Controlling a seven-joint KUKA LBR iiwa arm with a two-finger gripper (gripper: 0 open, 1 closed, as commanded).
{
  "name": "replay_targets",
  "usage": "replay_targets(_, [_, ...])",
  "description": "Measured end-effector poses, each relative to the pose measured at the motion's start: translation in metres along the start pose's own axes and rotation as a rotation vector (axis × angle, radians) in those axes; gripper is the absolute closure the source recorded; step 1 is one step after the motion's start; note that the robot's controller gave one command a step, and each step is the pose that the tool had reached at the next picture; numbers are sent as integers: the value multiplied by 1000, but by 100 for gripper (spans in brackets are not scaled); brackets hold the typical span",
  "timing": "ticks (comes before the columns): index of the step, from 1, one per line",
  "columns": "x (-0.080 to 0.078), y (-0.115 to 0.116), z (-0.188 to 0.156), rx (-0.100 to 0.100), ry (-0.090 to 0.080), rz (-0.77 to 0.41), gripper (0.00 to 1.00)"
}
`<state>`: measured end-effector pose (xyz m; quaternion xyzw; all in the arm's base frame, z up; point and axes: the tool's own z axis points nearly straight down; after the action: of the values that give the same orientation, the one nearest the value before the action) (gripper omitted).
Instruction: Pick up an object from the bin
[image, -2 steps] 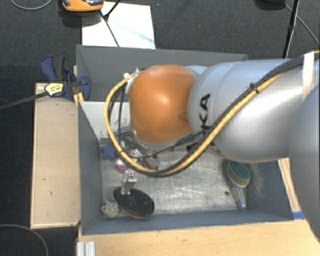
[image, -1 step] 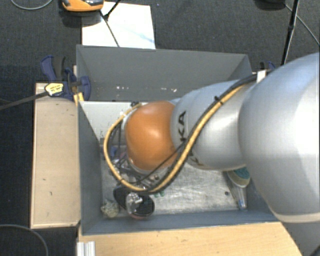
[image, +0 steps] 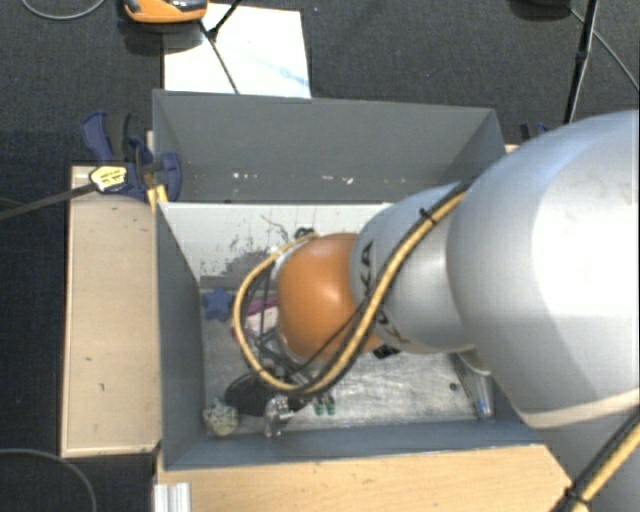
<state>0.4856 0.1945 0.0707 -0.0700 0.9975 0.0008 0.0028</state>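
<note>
- Dark carpet-type floor all round, with the grey metal bin (image: 180, 330) sitting in the middle of it.
- The big silver arm (image: 540, 270) comes in from the right and blocks most of the bin floor. Its orange cover (image: 315, 295) and a loop of cables (image: 250, 290) hang right over the middle.
- The hand (image: 275, 405) is low in the bin, near the lower-left corner of the view. I honestly can't tell if it's open or closed, or whether it has hold of anything, because the wrist and cables are in the way.
- Closest to it is one black flattish thing (image: 243, 392), just beside the hand on its left.
- One beige crumpled lump (image: 220, 420) sits right in that corner, near the black one.
- One blue thing (image: 216, 303) lies against the left wall further up, well apart from the hand.
- One purple-and-white thing (image: 264, 320) peeks out behind the cables, half hidden.
- One silvery stick-like thing (image: 480, 398) lies over on the right side, beneath the arm.
</note>
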Motion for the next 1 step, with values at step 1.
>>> replay_targets(1, [1,1,-1,-1,3,3,100])
